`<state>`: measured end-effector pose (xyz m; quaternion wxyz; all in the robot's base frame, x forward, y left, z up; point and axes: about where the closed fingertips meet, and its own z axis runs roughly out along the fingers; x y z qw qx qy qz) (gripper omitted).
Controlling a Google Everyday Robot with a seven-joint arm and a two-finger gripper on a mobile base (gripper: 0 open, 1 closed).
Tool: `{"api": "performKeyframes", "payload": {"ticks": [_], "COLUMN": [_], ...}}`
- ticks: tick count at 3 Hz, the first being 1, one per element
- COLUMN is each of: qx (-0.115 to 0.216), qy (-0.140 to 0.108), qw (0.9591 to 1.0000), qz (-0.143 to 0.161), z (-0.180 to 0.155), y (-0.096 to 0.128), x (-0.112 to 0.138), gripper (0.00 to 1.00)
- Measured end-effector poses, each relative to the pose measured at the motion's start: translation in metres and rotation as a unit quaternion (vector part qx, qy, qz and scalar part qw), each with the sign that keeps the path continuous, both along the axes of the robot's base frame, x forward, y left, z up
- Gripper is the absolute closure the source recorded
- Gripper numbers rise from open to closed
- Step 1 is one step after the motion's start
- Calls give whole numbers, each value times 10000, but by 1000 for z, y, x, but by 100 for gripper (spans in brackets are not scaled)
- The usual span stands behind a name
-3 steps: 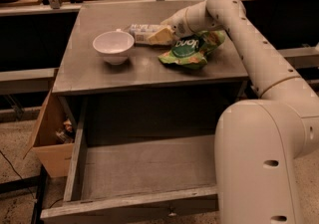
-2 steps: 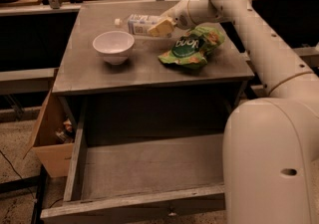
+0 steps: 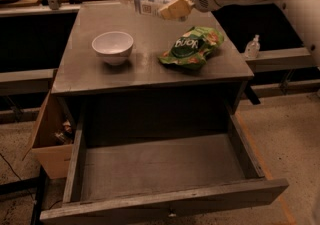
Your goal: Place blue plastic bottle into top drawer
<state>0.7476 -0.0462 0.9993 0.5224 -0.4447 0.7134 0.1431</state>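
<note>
1. I see the gripper [image 3: 173,7] high over the far half of the table [image 3: 150,71], its jaws clamped on the right-hand end of the bottle [image 3: 143,0].
2. The bottle is in the air, clear of the tabletop, above and behind the bowl [image 3: 112,46] and up-left of the bag [image 3: 192,46].
3. The bottle's long axis runs nearly level, left to right across the view. The white cap points left, away from the jaws, and the base end sits inside the grip (so most of its length overhangs to the left of the fingers).
4. The drawer [image 3: 160,169] stands pulled out below the table's front edge, bare inside, well apart from the bottle: nearer the camera and lower.
5. My read: the carry is the step in hand. The move ahead turns on bringing the bottle forward past the table's front edge before it goes down.
6. The drawer is wide along the same line as the bottle's axis, so I judge no turn of the wrist is needed. The bowl lies under the overhanging cap end, and a low path could clip it.
</note>
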Motion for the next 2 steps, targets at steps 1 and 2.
{"api": "performKeyframes", "payload": {"ticks": [1,2], "qx": [94,81], "qy": [216,789], "qw": [9997,9968], "qz": [-83,84], "z": [-2,-61], "y": [-12,-15], "x": [-59,-104], "gripper": [100,100]}}
